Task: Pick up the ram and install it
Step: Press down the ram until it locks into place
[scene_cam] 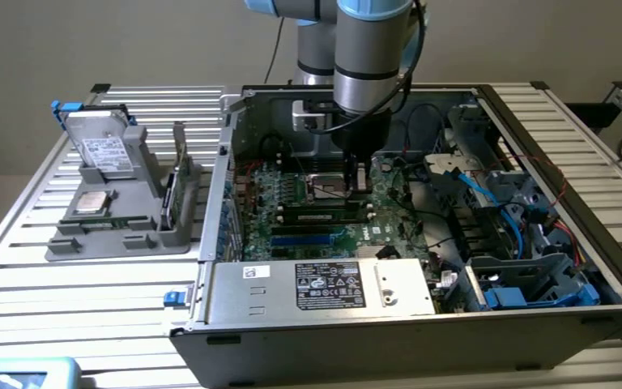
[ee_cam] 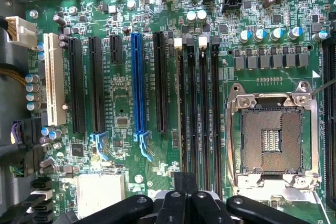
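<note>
Open room is limited. The PC case (scene_cam: 484, 324) lies with its side open, and the motherboard (scene_cam: 289, 194) is boxed in by the case walls. A labelled metal unit (scene_cam: 322, 285) is set along the near edge, and blue cables (scene_cam: 484, 190) plus drive bays crowd the side toward the exterior view's right. Free space is found mainly straight above the board, approx. mid-case.

The gripper (scene_cam: 355, 185) is lowered into the case near the empty CPU socket (ee_cam: 273, 140). Its fingers are seen clenched together, with nothing visibly pinched between them. In the wrist view the gripper (ee_cam: 184, 182) is placed over one end of the row of long dark memory slots (ee_cam: 202, 108).

The ram (scene_cam: 313, 217) appears to stand on edge in that row, between the socket and the blue slot (scene_cam: 302, 237). It sits just below the fingertips, toward the board's near edge. Contact between the fingertips and the stick cannot be told.

It is seen as a slim green strip with dark chips, about one slot long. The label cannot be made out.

A grey fixture (scene_cam: 127, 235) rests on the slatted worktop (scene_cam: 30, 267) outside the case, toward the exterior view's left, well apart from the gripper.
</note>
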Motion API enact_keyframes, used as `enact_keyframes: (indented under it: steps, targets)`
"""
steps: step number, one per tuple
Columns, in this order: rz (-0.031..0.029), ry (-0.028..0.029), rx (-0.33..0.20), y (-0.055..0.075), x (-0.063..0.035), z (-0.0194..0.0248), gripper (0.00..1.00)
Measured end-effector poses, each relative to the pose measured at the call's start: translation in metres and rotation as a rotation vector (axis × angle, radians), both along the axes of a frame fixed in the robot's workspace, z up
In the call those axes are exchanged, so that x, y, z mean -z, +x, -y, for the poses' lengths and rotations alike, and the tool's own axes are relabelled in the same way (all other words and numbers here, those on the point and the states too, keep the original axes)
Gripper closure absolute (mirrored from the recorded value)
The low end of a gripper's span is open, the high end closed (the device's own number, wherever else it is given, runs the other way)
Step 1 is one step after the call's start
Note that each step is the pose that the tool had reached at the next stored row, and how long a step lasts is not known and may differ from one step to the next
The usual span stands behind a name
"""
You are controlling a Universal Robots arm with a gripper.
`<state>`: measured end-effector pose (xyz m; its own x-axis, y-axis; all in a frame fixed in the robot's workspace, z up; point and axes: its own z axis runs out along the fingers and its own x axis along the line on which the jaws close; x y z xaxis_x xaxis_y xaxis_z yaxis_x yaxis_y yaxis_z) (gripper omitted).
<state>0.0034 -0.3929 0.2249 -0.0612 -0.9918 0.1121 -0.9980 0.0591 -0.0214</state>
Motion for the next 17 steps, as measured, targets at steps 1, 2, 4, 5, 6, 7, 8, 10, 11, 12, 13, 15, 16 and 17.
enact_keyframes:
  steps: [1, 2, 4, 5, 6, 7, 8, 10, 11, 12, 13, 15, 16, 17]
  targets:
    - [-0.0002, -0.0004, 0.001, 0.000, 0.0004, 0.0000, 0.89]
    - [-0.0002, -0.0005, 0.002, 0.000, 0.0005, 0.0001, 0.89]
    - [-0.0003, 0.0014, 0.006, 0.000, -0.0016, -0.0001, 0.89]
    - [0.0000, 0.0013, 0.008, 0.000, -0.0056, 0.0001, 0.89]
    - [-0.0002, 0.0016, 0.010, -0.001, -0.0093, 0.0004, 0.89]
    - [-0.0004, 0.0026, 0.011, -0.001, -0.0122, 0.0007, 0.89]
    - [-0.0004, 0.0028, 0.012, -0.003, -0.0139, 0.0007, 0.89]
    - [-0.0005, 0.0027, 0.012, -0.007, -0.0156, 0.0007, 0.89]
    - [-0.0004, 0.0029, 0.012, -0.010, -0.0157, 0.0007, 0.89]
    - [-0.0005, 0.0029, 0.012, -0.013, -0.0157, 0.0007, 0.89]
    - [-0.0005, 0.0029, 0.013, -0.016, -0.0157, 0.0007, 0.89]
    - [-0.0005, 0.0027, 0.012, -0.024, -0.0157, 0.0009, 0.89]
    - [-0.0005, 0.0027, 0.012, -0.027, -0.0157, 0.0009, 0.89]
    - [-0.0005, 0.0027, 0.013, -0.031, -0.0157, 0.0009, 0.89]
